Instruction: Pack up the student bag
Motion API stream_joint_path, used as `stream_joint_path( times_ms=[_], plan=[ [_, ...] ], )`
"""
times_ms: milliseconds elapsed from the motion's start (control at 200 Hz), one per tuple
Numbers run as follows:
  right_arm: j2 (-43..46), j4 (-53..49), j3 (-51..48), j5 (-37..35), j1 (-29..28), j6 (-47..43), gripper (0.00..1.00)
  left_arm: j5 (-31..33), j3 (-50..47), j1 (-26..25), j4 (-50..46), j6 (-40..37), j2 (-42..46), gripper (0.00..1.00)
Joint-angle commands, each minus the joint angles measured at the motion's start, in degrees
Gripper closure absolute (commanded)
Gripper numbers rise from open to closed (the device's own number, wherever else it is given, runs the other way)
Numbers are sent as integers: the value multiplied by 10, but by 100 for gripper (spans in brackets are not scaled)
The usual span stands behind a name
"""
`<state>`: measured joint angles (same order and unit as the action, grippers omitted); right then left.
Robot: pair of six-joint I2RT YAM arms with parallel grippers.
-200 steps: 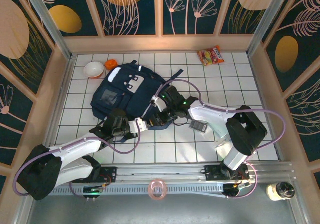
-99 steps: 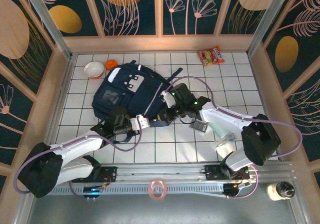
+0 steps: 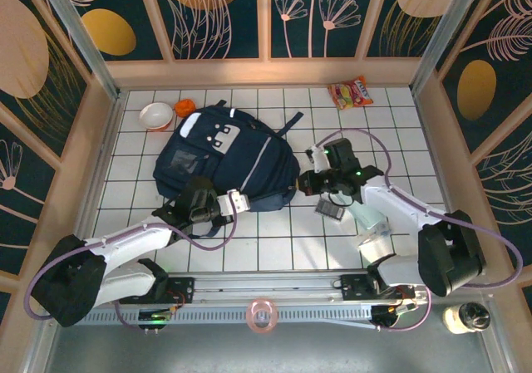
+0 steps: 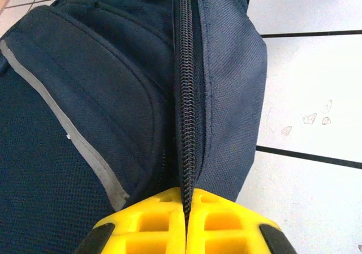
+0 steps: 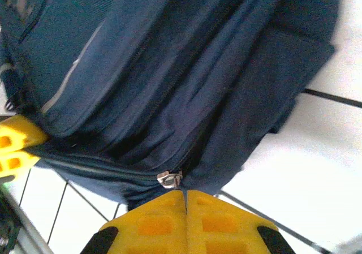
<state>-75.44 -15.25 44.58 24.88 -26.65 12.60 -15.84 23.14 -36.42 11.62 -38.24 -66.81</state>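
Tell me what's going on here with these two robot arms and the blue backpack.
Both arms are working on the student bag, which lies flat on the white tiled table. The left gripper is shut on the bag's near edge, with the zipper running in between its fingers. The right gripper is at the bag's near right corner, shut just below the zipper pull; whether it pinches it is unclear. A bowl and a snack packet lie at the table's far side.

Navy-blue student bag, lying flat on white tiles, grey-white patch at far end, zip partly open
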Motion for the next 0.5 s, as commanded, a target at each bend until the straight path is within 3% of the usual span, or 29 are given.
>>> stream_joint_path(
  times_ms=[0, 25, 130, 175, 315, 495],
  plan=[
    [17, -5, -12, -7, 12, 6, 100, 8, 14, 2, 5, 8, 9, 100],
    [18, -2, -13, 2, 10, 8, 100, 4, 17, 2, -1, 9, 8, 98],
    [25, 14, -20, 6, -10, 18, 100, -47, 55, 1, -57, 13, -4, 55],
    [26, 17, -22, 5, -16, 21, 100, -63, 72, -6, -70, 23, -9, 45],
    [27, 25, -27, 3, -27, 30, 100, -46, 108, -56, -60, 57, -26, 30],
    [24, 31, -29, 2, -32, 35, 100, 2, 156, -123, -30, 89, -114, 26]
  ],
)
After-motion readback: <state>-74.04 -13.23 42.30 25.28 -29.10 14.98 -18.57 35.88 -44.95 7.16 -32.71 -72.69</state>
